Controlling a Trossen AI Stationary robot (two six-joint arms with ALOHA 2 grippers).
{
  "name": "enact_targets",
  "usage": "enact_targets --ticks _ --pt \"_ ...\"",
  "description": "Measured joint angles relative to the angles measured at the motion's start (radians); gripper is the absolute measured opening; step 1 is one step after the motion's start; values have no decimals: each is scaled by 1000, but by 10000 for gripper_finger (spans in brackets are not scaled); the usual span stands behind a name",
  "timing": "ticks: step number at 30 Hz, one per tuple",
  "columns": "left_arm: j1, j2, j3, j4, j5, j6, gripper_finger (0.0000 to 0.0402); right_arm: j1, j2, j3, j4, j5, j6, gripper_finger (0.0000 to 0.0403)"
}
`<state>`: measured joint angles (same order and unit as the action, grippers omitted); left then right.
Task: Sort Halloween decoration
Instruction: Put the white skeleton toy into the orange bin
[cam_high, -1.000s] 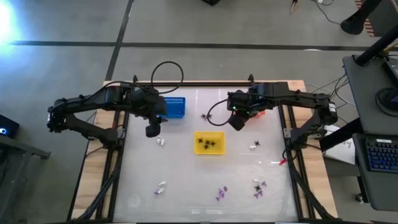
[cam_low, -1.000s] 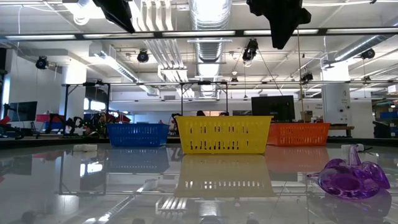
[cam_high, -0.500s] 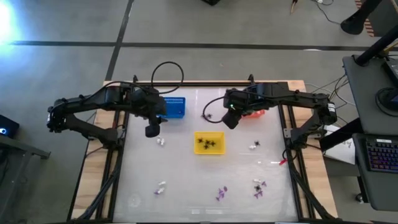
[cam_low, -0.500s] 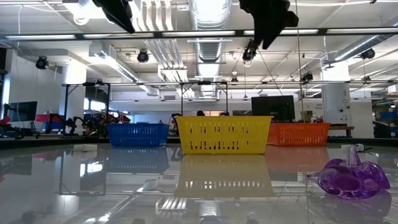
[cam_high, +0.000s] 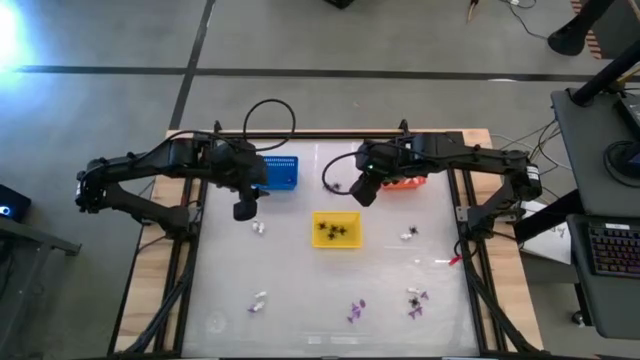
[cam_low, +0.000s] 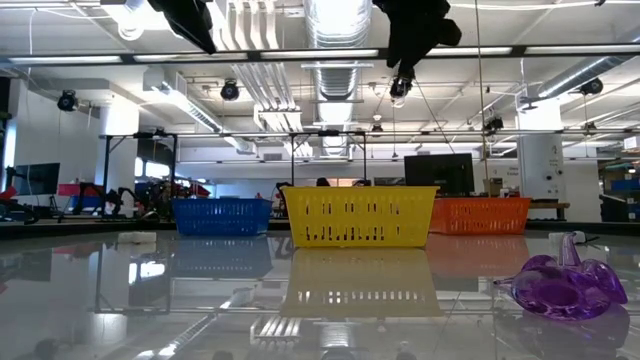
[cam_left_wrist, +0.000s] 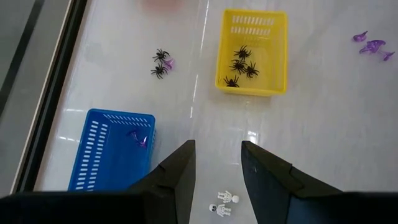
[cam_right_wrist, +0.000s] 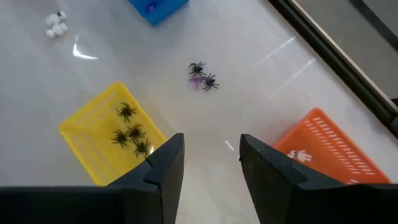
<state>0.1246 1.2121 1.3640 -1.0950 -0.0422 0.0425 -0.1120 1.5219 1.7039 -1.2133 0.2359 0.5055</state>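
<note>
My left gripper (cam_high: 243, 210) hangs open above the table beside the blue basket (cam_high: 280, 172), which holds a purple trinket (cam_left_wrist: 140, 140). White trinkets (cam_left_wrist: 222, 204) lie on the table below its fingers. My right gripper (cam_high: 365, 190) hangs open above the table between the yellow basket (cam_high: 337, 228) and the orange basket (cam_right_wrist: 323, 146). Several black spiders (cam_right_wrist: 130, 134) lie in the yellow basket. A white trinket (cam_right_wrist: 298, 155) lies in the orange one. Two black spiders with a purple piece (cam_right_wrist: 202, 76) lie loose on the table to the left of the right gripper.
Loose white trinkets (cam_high: 408, 235) (cam_high: 259, 300) and purple ones (cam_high: 356, 310) (cam_high: 416, 300) lie toward the table's near edge. A purple trinket (cam_low: 565, 285) sits close to the low camera. A black cable (cam_high: 268, 115) loops at the far edge.
My right gripper has moved a little toward the table's left edge, staying high above the table, and has tipped somewhat. It now hangs closer to the loose black spiders. The left arm has kept still.
</note>
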Motion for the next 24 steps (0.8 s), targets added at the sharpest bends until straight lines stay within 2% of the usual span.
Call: enact_targets --ticks 8,21,24 --pt "0 0 0 -6 -1 1 112 0 0 -61 -114 -1 -46 130" --pt "0 -3 0 -55 -3 -2 112 0 1 -380 -129 -11 -169 130" --pt "0 -3 0 -55 -3 -2 112 2 1 -450 -81 -32 -222 130"
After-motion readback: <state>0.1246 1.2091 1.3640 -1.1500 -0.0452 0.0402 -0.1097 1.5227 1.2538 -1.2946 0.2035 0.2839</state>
